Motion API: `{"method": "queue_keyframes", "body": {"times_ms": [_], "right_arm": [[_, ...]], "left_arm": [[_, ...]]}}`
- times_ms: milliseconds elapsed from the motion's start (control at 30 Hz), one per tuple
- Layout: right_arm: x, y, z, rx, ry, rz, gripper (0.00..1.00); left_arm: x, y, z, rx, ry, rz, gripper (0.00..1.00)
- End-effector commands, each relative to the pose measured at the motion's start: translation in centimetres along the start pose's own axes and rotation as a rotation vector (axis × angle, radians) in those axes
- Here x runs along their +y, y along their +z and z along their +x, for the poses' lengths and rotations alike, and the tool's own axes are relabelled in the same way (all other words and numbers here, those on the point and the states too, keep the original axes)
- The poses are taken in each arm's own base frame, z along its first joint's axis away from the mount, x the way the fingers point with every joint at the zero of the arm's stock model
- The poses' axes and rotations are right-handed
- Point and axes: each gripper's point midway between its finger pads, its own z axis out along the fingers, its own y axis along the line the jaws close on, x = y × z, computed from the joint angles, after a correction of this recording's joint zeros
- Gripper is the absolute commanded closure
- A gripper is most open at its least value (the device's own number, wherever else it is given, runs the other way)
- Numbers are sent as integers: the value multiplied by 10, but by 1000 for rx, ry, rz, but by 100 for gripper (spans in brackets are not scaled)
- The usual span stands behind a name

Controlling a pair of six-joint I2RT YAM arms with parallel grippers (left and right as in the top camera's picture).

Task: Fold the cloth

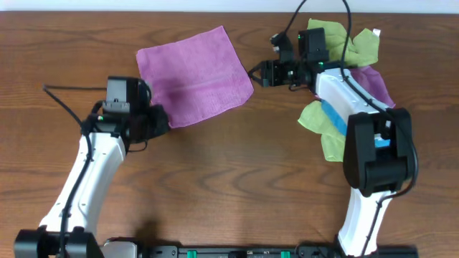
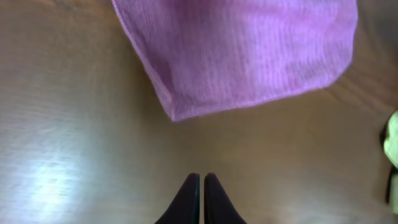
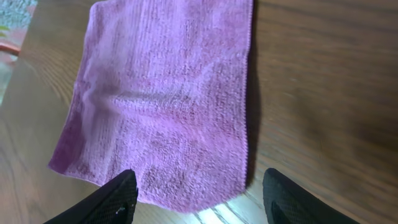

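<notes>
The mauve cloth (image 1: 193, 75) lies spread flat on the wooden table, far of centre. My left gripper (image 1: 159, 118) is shut and empty, just off the cloth's near left corner; in the left wrist view its fingertips (image 2: 200, 180) sit a little short of the cloth's corner (image 2: 249, 56). My right gripper (image 1: 259, 74) is open at the cloth's right corner. In the right wrist view its fingers (image 3: 199, 186) straddle the cloth's right edge (image 3: 168, 124), above it.
A pile of other cloths lies under and behind the right arm: green ones (image 1: 344, 39), a purple one (image 1: 374, 84) and a blue one (image 1: 333, 118). A green cloth edge shows in the left wrist view (image 2: 392, 134).
</notes>
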Motion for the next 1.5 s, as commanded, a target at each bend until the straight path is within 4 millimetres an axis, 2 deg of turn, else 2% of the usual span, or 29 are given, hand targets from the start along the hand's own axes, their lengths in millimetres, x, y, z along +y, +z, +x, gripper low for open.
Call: {"method": "queue_keyframes", "body": {"times_ms": [0,67,100,133,200,233,300,400,633,867,1067,1300,1467], "right_arm": [[4,15,13,46,17,-29,35],[4,19,17,61,24,-30,38],[5,20,19,66,25,-31,41],[6,22,21,72,25,-33,48],[11,24,22,78,18,-38,86],[15,26,22,80,16,-41,98],[23,31,22,85,1,-38,99],[22,37,22,98,-27,85,98],[9,38,17,104,-161,437,98],[-4,31,13,79,-185,581,98],[-13,36,16,87,-178,597,99],[-8,43,19,85,-180,579,98],[-14,53,31,123,-165,566,99]], "left_arm": [[4,12,5,-9,-58,36,94],[5,18,3,-28,-51,44,84],[5,19,2,-29,-51,44,84],[6,21,2,-28,-51,44,83],[6,21,2,-29,-51,45,84],[5,21,1,-30,-51,45,84],[5,21,1,-31,-50,46,85],[5,21,1,-30,-50,46,94],[5,21,2,-27,-50,50,94],[5,21,2,-26,-49,50,94],[5,21,3,-23,-50,47,94],[6,22,4,-21,-48,45,94],[6,22,4,-20,-49,45,94]]}}
